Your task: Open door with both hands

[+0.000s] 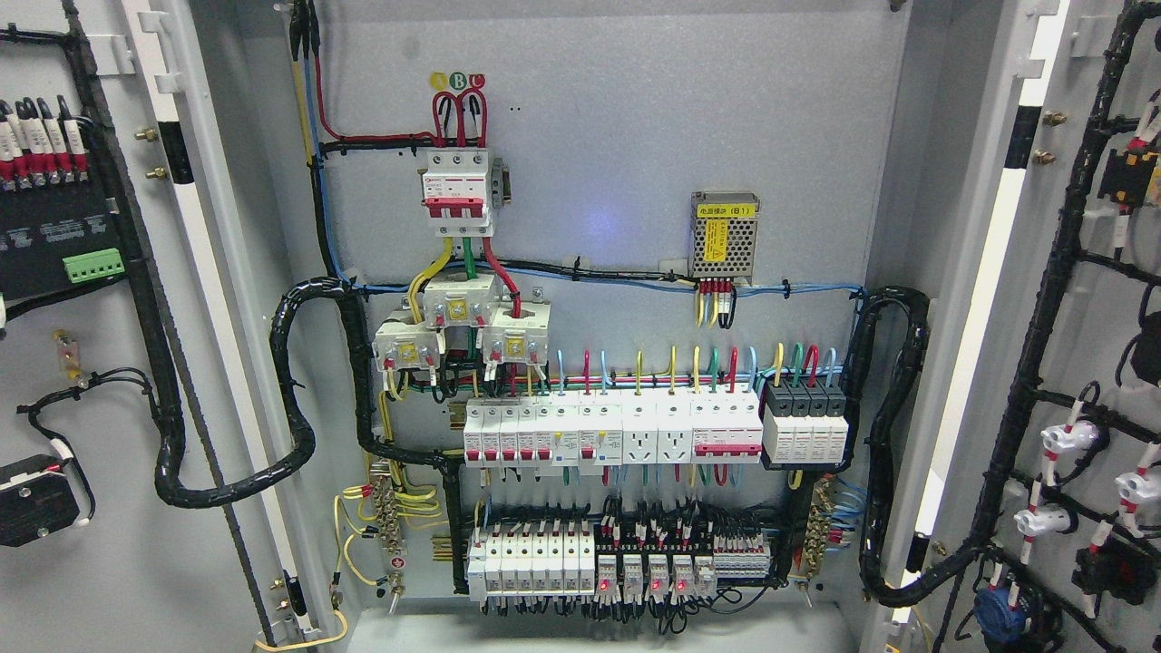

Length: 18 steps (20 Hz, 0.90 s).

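Grey metal walls fill the head view, with a big electrical cabinet (599, 136) standing wide open. Its left door (109, 363) and right door (1070, 363) are both swung out to the sides. No robot hand shows, so I cannot tell how the fingers are. Those doors look stiff, heavy and smooth; their long edges seem best to hold.

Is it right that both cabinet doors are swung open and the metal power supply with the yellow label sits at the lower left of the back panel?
Not quite. In the head view both doors, left door and right door, are open, but the power supply sits at the upper right of the back panel, not lower left.
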### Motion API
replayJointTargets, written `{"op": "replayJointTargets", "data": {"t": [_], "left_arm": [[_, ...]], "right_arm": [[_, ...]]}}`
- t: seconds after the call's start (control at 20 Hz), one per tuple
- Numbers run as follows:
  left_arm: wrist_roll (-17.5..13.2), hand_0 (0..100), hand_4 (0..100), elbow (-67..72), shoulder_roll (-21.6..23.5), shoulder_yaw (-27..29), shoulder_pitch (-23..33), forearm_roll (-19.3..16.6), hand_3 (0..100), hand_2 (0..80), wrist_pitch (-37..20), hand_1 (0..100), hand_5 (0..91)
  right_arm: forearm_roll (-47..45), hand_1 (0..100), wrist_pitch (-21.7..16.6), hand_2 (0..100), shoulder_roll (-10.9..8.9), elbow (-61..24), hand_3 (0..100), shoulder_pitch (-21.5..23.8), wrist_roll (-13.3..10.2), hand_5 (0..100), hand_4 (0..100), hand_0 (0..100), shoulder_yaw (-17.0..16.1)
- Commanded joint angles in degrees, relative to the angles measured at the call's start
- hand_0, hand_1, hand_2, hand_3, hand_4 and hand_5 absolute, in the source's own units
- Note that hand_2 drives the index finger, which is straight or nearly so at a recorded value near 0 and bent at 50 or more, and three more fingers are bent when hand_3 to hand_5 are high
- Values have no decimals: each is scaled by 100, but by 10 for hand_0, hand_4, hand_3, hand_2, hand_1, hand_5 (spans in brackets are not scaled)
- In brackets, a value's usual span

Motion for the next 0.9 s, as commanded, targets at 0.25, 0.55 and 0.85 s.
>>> {"op": "replayJointTargets", "data": {"t": [0.25,0.55,0.85], "left_arm": [[-7,0,0,-37,54,-2,38,22,0,0,-17,0,0],[-7,0,0,-309,63,-37,179,4,0,0,-34,0,0],[-16,0,0,-731,54,-81,416,-31,0,0,-52,0,0]], "right_arm": [[-69,0,2,0,7,282,0,-78,-46,0,0,191,-218],[-61,0,2,0,7,309,0,-122,-46,0,0,191,-236],[-69,0,2,0,7,309,0,-139,-46,0,0,191,-236]]}}
